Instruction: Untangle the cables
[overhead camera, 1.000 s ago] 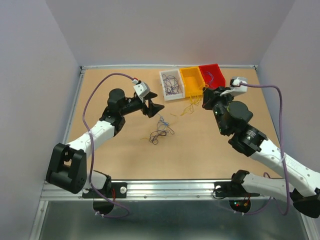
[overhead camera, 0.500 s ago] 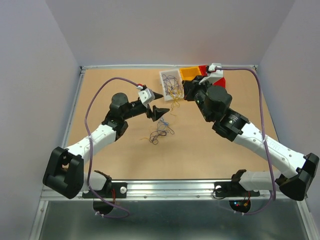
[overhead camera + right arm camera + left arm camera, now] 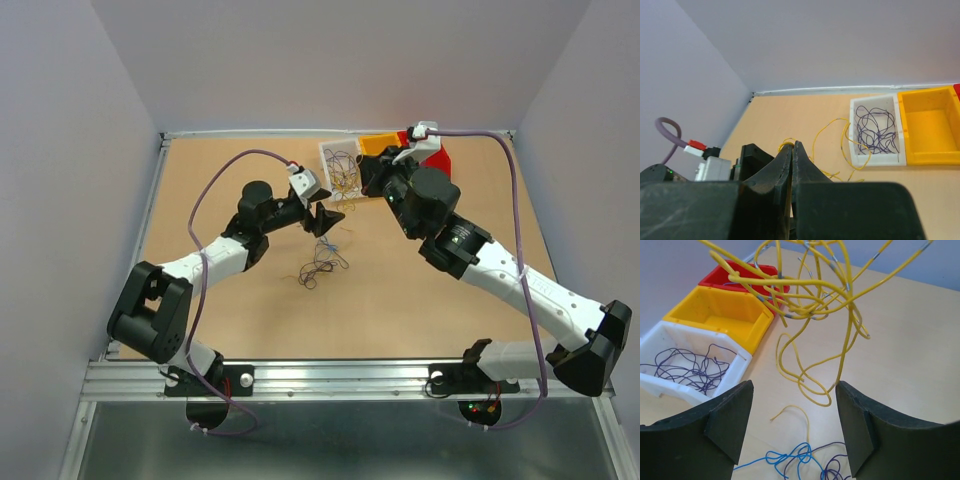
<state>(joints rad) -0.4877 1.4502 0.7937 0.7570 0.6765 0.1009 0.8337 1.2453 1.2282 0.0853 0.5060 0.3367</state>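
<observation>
Right pincer (image 3: 791, 146): clamped shut on a bunch of yellow cables (image 3: 810, 305), with a yellow loop at the very fingertips. Holds that bunch up off the worktop (image 3: 910, 350) as a loose tangle of curls, with the lowest loops dangling well above the surface.

Left pincer (image 3: 794, 388): spread wide, gripping nothing, aimed at the hanging tangle, with the lowest yellow loop framed between its two fingers in the wrist view.

Nearer on the worktop, below that pincer: a blue cable (image 3: 785, 458) knotted into small loops, lying flat and mixed with dark purple cables (image 3: 832, 472) in one small clump. Just beyond the clump, one short yellow piece (image 3: 792, 412), lying loose.

Along the far edge, side by side in a row: a white bin (image 3: 670, 385) with more thin dark purple strands (image 3: 685, 370) heaped inside, then a yellow bin (image 3: 715, 305), then a red bin (image 3: 725, 275). From above, partly hidden behind the right arm: the yellow and red bins.
</observation>
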